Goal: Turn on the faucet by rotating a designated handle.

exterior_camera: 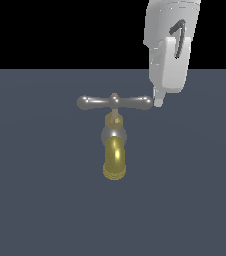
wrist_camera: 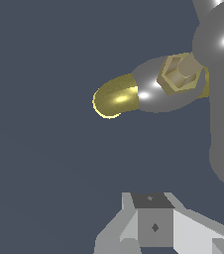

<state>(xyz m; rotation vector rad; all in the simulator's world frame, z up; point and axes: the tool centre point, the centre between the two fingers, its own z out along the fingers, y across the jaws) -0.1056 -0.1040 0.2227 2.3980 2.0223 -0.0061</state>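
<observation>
Exterior view, one faucet (exterior_camera: 114, 150), one handle (exterior_camera: 114, 102), one tool (exterior_camera: 158, 100) beside it

The white robot arm (exterior_camera: 171, 45) ran off the top edge of the exterior view, so its upper links went unseen. Whether the pale gripper (exterior_camera: 158, 101) touched the slim silver-grey crossbar handle (exterior_camera: 114, 102) could not be told. In the wrist view the crossbar was cut by the right edge, and the gripper by the bottom edge.
</observation>
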